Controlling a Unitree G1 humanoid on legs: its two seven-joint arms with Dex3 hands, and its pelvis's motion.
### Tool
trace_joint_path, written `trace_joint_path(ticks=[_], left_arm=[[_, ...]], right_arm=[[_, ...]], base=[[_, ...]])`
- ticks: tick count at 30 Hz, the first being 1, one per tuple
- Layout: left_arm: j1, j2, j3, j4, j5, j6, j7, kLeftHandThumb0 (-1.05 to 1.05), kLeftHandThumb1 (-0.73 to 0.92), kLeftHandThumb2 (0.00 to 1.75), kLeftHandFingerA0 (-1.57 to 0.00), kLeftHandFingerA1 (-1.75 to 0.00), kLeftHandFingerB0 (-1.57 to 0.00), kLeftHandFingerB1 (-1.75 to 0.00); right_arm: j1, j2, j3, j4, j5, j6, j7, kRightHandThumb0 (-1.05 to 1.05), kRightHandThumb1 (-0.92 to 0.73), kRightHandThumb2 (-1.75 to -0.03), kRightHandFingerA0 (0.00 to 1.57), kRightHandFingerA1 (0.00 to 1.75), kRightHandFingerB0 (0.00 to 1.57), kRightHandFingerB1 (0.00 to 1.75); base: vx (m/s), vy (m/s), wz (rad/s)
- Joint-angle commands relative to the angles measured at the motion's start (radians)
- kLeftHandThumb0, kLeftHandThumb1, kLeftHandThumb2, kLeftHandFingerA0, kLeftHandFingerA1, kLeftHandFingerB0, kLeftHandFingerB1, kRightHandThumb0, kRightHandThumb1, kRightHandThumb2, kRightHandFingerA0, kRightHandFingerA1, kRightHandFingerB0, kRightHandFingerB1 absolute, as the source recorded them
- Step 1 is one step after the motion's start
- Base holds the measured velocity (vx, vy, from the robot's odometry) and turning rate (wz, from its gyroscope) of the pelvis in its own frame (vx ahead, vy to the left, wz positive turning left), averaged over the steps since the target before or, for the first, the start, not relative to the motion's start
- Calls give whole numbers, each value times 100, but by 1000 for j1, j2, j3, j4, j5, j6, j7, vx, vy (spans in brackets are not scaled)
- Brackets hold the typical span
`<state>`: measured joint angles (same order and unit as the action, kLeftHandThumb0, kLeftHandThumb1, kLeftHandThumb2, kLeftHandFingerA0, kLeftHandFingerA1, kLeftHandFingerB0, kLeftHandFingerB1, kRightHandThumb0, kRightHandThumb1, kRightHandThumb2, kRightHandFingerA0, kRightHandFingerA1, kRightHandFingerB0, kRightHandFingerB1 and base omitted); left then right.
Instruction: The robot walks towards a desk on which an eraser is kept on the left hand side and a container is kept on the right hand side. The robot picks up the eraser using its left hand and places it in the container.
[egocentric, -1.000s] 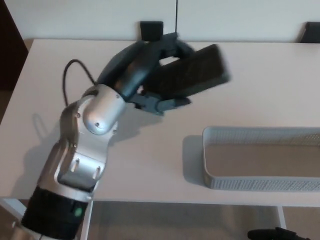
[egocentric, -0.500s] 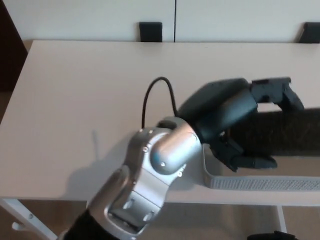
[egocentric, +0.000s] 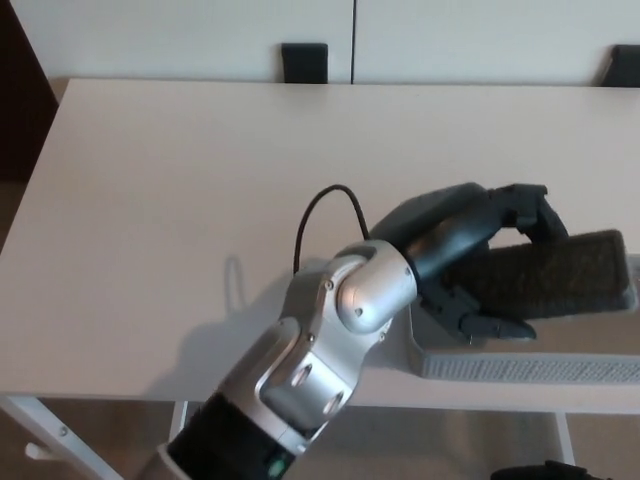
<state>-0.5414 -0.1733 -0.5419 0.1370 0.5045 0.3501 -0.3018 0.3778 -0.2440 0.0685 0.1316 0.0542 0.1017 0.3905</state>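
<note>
Reaching in from the lower left, the left hand (egocentric: 478, 262) over the near left corner of the container (egocentric: 520, 366), closed around the eraser (egocentric: 560, 277): one dark finger (egocentric: 535, 205) curled over the far long edge, lower fingers (egocentric: 480, 322) wrapped under the near edge, the block pinched between them. Eraser a long dark felt-faced block with a paler backing strip along its near side, lying roughly level, its long axis pointing to the right and tilted a little away, most of its length sticking out beyond the hand. Held above the container's interior, over the left part of it; whether its underside touches the tray cannot be told. Container a pale mesh-walled tray at the right of the desk (egocentric: 170, 180), only its near wall and left corner visible, the rest hidden behind hand and eraser. Silver wrist housing just left of the tray's corner, black cable (egocentric: 318, 205) looping up from it over the desk top. Dark forearm cuff at the bottom edge. Two black brackets (egocentric: 304, 62) at the desk's far edge against the wall. Right hand partly in sight at the bottom edge, right of centre.
</note>
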Motion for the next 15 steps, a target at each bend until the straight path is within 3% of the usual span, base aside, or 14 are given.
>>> trace_joint_path(ticks=[1,2,3,4,5,6,7,12,15], left_arm=[[-37,-22,6,36,12,51,41,-45,76,65,-82,-139,-81,-93],[-37,-33,2,43,14,50,53,-45,75,63,-93,-130,-84,-90],[-39,-34,1,42,13,49,52,-44,71,62,-105,-103,-81,-61],[-44,-26,-16,38,20,50,32,-50,60,59,-65,-90,-53,-39],[-56,-3,-58,26,53,68,-3,-66,54,57,-16,-42,-16,-33],[-65,18,-105,8,100,88,-20,-80,47,84,0,0,0,-20],[-69,28,-129,-9,109,97,-36,-89,53,60,0,0,0,-7],[-83,52,-190,-57,126,137,-77,-104,55,71,0,0,0,-3],[-81,62,-213,-89,134,158,-95,-103,61,60,0,0,0,-8]], right_arm=[[3,-18,2,-13,-5,9,8,-46,-52,-55,62,59,46,47],[4,-21,1,-15,-6,8,10,-47,-51,-54,62,59,46,47],[-1,-21,6,-14,-14,4,6,-49,-52,-54,62,58,47,47],[-1,-26,13,-14,-28,-9,3,-51,-52,-56,62,57,46,47],[2,-26,11,-15,-22,-10,7,-49,-52,-55,62,57,47,47],[2,-27,12,-19,-22,-3,8,-49,-52,-55,63,57,48,47],[-2,-33,15,-18,-27,-9,11,-49,-53,-55,62,57,47,47],[-3,-40,19,-17,-28,-15,12,-50,-53,-55,63,58,47,47],[2,-45,25,-21,-37,-23,8,-47,-53,-55,62,57,47,47]], base=[[0,0,0],[0,0,0],[0,0,0],[0,0,0],[0,0,0],[0,0,0],[0,0,0],[0,0,0],[0,0,0]])
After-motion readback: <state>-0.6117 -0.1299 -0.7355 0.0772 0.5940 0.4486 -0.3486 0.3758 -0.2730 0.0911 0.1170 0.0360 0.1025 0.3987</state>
